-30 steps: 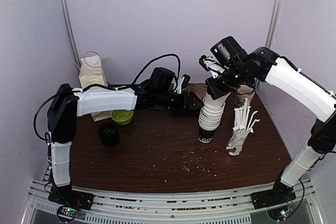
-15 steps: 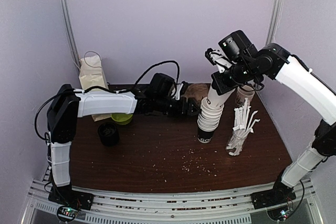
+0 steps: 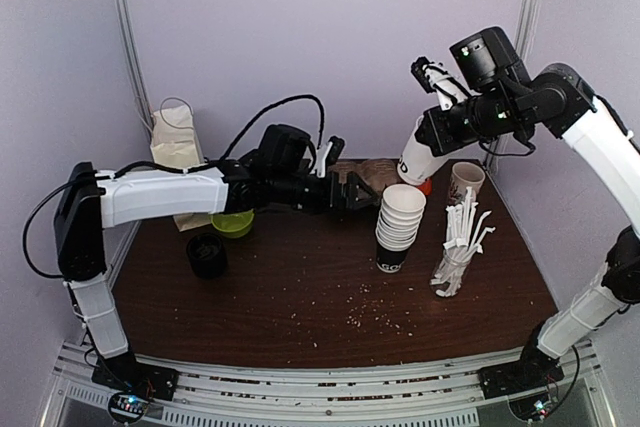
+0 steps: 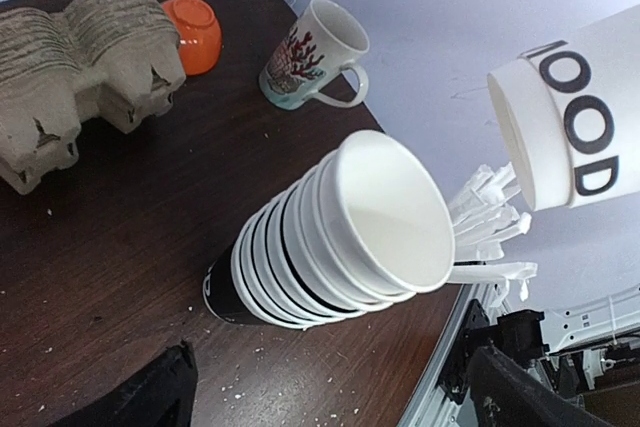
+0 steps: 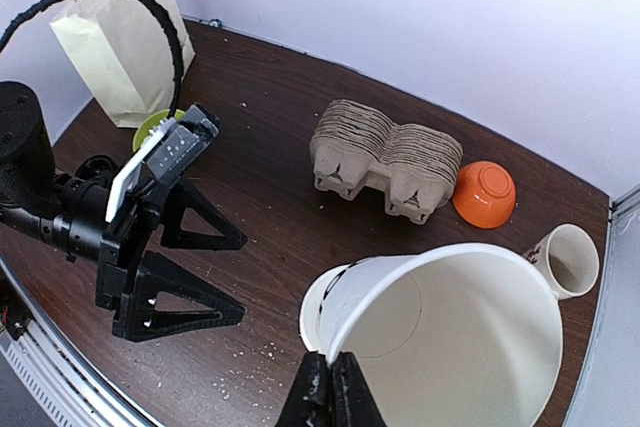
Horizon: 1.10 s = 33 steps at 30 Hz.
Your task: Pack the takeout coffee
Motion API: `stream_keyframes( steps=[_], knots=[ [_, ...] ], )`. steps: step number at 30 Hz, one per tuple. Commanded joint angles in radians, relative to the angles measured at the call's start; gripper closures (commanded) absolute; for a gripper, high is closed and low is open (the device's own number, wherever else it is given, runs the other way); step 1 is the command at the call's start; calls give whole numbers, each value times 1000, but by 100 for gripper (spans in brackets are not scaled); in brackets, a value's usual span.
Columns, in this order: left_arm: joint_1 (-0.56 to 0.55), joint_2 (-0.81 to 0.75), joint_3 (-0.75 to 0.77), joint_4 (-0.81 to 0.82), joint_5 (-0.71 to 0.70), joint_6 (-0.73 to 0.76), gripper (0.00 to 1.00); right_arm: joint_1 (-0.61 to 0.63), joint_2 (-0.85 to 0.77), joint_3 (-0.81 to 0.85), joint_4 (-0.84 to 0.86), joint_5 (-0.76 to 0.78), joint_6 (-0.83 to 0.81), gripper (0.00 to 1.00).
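While the left hand (image 3: 356,190) stands wide open just beside the stack of cups (image 3: 399,219) on the worktop (image 3: 290,297), a lidless white paper cup (image 3: 414,155) — black print near its base — is pinched by its rim in the closed right hand (image 5: 326,387), tilted in the air above that stack

- Paper bag (image 3: 176,147) upright, far left corner.
- Green bowl (image 3: 232,224) beside it, black lid stack (image 3: 206,254) nearer.
- Pulp carriers (image 5: 385,159), orange bowl (image 5: 484,193), printed mug (image 4: 312,55) along the back.
- Stacked white cups (image 3: 398,227) beside a glass of stirrers (image 3: 455,257).

Left gripper (image 5: 238,277) spread wide, arm outstretched; right gripper (image 5: 325,385) pinched closed, high.
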<state>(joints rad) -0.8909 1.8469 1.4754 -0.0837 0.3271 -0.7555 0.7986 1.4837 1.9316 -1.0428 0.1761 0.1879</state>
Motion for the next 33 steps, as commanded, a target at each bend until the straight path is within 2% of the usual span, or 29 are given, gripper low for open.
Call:
stream_keyframes(
  steps=[1,11,16,24,29,33],
  knots=[
    [-5,-156,-85,-25,-128,64,2,76,-17,50,-25,-24,4,100],
    [-3,-550,-402,-97,-484,163,2,316,96,59,-46,-7,-28,100],
    [-3,-693,-480,-138,-593,166,2,348,155,21,-8,-57,-30,100],
    [-4,-760,-560,-155,-642,135,2,371,269,-81,76,-50,-25,100],
    [-3,-776,-590,-171,-663,128,2,371,318,-172,190,-56,6,100],
    [-3,-795,-616,-179,-688,117,2,372,381,-181,235,-79,32,100]
  ],
)
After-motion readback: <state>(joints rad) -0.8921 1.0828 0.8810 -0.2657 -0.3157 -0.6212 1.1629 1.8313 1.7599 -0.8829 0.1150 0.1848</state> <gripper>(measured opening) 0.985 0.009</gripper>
